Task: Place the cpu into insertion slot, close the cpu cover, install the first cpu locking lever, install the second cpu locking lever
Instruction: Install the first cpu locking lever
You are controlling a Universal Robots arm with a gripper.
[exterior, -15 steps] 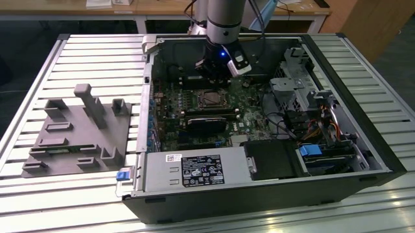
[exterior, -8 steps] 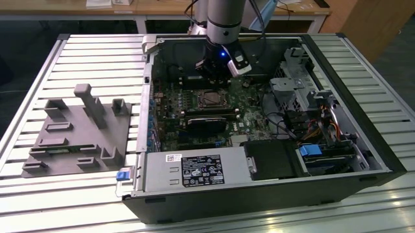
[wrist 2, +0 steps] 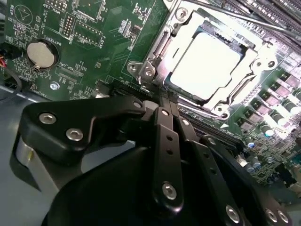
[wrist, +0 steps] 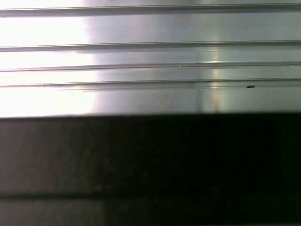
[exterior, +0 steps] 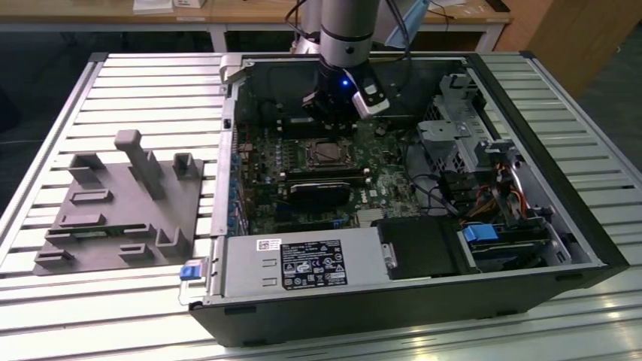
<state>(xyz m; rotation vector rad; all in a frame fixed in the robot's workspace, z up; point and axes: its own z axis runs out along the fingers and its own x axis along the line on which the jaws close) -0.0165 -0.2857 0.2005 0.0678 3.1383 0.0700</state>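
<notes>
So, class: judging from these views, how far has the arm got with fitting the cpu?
Done: the cpu sits in its socket with the cpu cover lying closed around it. In hand: the gripper, fingers together and holding nothing, is at the socket's corner by a locking lever. Whether either lever is latched cannot be told.

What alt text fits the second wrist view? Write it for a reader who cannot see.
The black gripper sits at the edge of the cpu socket, where the silvery cpu lies under the closed cpu cover. Green motherboard surrounds it, with a round coin battery nearby.
</notes>
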